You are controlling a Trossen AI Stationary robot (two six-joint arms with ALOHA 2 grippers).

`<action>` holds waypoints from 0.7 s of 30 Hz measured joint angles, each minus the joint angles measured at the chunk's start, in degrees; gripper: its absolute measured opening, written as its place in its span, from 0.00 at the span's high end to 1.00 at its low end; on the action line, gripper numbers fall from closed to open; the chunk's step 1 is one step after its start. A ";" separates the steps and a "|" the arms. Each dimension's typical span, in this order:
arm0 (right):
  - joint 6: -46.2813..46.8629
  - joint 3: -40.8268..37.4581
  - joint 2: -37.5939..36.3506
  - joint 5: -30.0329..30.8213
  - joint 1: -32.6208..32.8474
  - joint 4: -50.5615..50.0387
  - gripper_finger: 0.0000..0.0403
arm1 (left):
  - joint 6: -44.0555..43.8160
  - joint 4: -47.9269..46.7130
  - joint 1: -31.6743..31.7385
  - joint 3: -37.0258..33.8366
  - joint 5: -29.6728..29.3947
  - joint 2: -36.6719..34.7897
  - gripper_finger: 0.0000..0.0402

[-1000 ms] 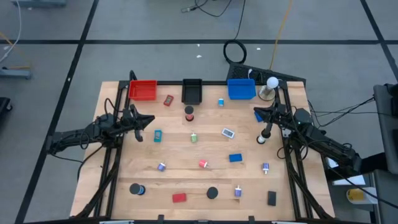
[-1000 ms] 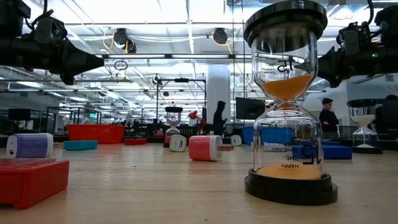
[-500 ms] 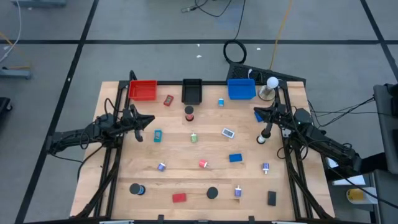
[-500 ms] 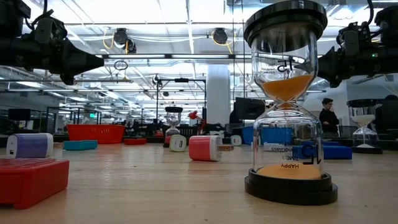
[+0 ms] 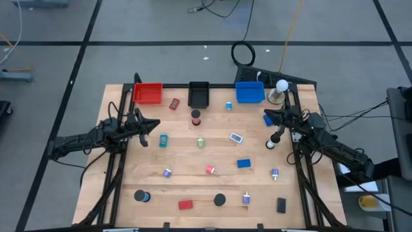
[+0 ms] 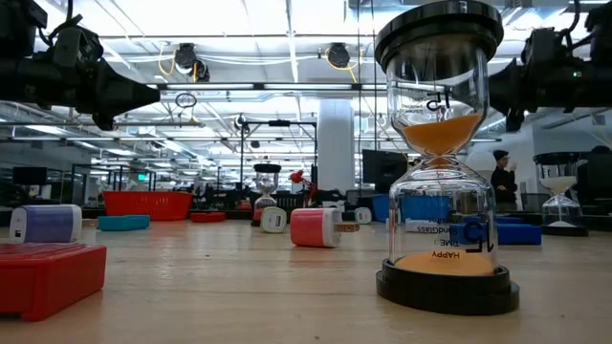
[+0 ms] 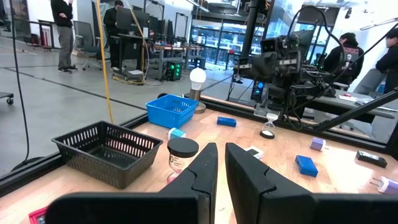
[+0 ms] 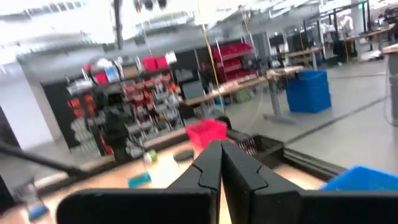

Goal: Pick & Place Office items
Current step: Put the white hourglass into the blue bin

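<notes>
Small office items lie scattered on the wooden table (image 5: 193, 187): a teal block (image 5: 163, 140), a green piece (image 5: 201, 142), a blue block (image 5: 243, 164), a red block (image 5: 185, 205) and black-topped hourglasses (image 5: 219, 200) (image 6: 440, 162). My left gripper (image 5: 154, 124) hangs level over the table's left side. Its fingers (image 7: 221, 163) are almost together, with only a slit and nothing between them. My right gripper (image 5: 267, 115) hangs over the right side, shut (image 8: 219, 155) and holding nothing.
A red tray (image 5: 148, 93), a black tray (image 5: 199, 94) and a blue tray (image 5: 250, 92) stand along the far edge. A white ball lamp (image 5: 281, 85) is at the far right corner. Black frame rails run down both table sides. A person (image 6: 502, 177) stands in the room behind.
My right gripper has tipped up a little and rolled about its own line without leaving its place. Nothing on the table has moved.
</notes>
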 joint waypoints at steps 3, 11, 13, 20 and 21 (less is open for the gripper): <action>6.49 0.00 0.13 0.00 0.00 7.24 0.99 | -0.04 0.00 0.00 0.00 0.00 0.02 0.90; 5.59 5.26 1.38 0.01 0.02 12.04 1.00 | -0.03 0.00 0.01 0.01 0.00 0.01 0.90; 2.47 6.68 3.05 2.33 0.02 11.79 1.00 | -0.04 0.02 0.00 0.02 0.00 0.02 0.90; -0.81 6.66 14.51 -1.47 0.00 16.83 1.00 | 0.00 0.01 0.00 0.00 0.00 0.01 0.90; -0.73 6.71 16.59 -3.25 0.00 18.78 1.00 | -0.03 0.00 0.01 0.00 -0.02 0.02 0.90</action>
